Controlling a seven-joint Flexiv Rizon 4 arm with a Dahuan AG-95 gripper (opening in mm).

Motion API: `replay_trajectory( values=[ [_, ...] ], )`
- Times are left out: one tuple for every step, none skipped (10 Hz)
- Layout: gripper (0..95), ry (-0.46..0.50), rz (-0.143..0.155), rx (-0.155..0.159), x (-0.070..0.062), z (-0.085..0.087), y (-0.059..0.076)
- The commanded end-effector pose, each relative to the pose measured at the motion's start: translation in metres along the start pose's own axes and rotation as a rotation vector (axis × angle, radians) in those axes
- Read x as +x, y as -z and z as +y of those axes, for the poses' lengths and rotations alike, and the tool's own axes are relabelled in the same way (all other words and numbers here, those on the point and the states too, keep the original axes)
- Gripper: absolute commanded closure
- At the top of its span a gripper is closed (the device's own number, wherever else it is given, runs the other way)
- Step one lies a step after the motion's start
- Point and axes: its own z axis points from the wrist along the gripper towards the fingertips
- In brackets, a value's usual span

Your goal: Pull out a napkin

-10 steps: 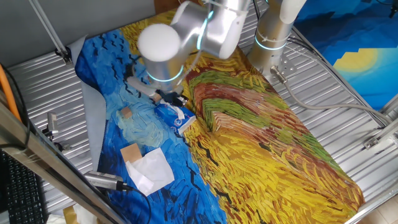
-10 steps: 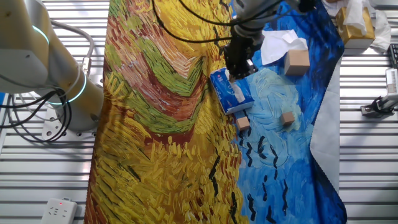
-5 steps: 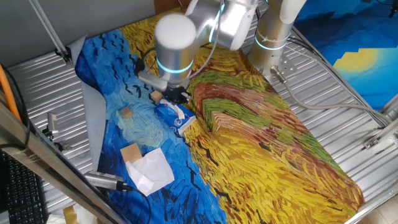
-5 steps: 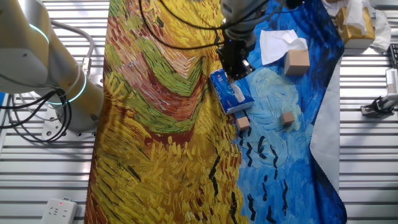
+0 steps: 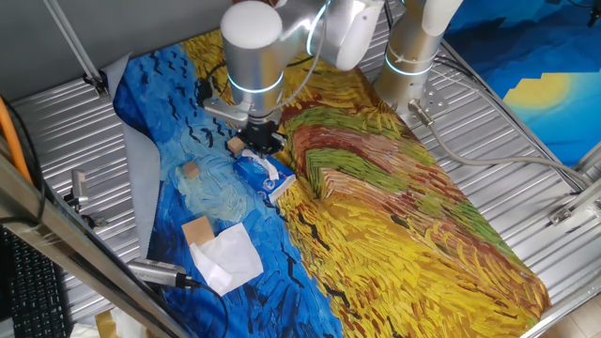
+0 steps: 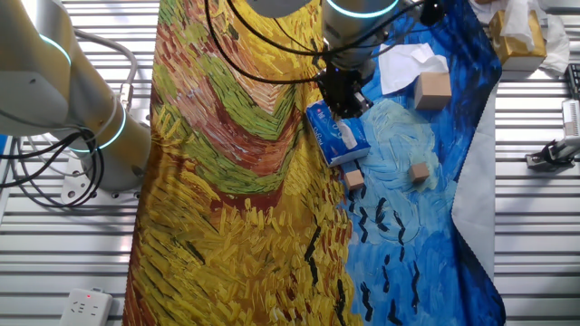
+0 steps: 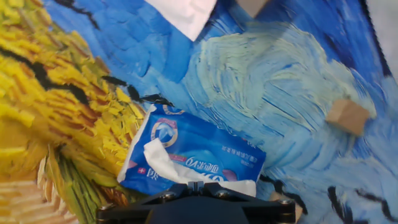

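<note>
Since 1 s ago the arm swung upright; gripper [image 5: 260,139] now sits just above the blue pack [image 5: 264,177] at its 12 o'clock end. Napkin [image 7: 186,169] pokes crumpled from pack's slot, by the fingers; they're closed. Wood block [image 7: 348,116] at pack's 2 o'clock, hand view.

One fixed view: high up, looks down slantwise across the bench [image 5: 526,141] from one side, far off.
Other fixed view: looks almost straight down from the other side.
Hand view: very near, looks down at the blue pack [image 7: 193,155].
Shared: all three see the blue pack and painted cloth [image 6: 227,181].
</note>
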Motion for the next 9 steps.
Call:
replay_trajectory(
  values=[
    [95.0,0.147,0.02,0.032,0.0012,0.0013,0.0009],
    [95.0,0.165,0.019,0.035,0.0014,0.0014,0.0008],
    [95.0,0.197,0.018,0.043,0.0018,0.0017,0.0006],
    [95.0,0.232,0.017,0.051,0.0021,0.002,0.0005],
    [95.0,0.251,0.016,0.059,0.0027,0.0025,0.0002],
    [95.0,0.262,0.013,0.064,0.0032,0.0029,-0.0001],
    [95.0,0.269,0.011,0.066,0.0035,0.0031,-0.0002],
    [95.0,0.284,0.009,0.065,0.0037,0.0033,-0.0003],
    [95.0,0.298,0.01,0.066,0.0038,0.0033,-0.0004]
  ],
)
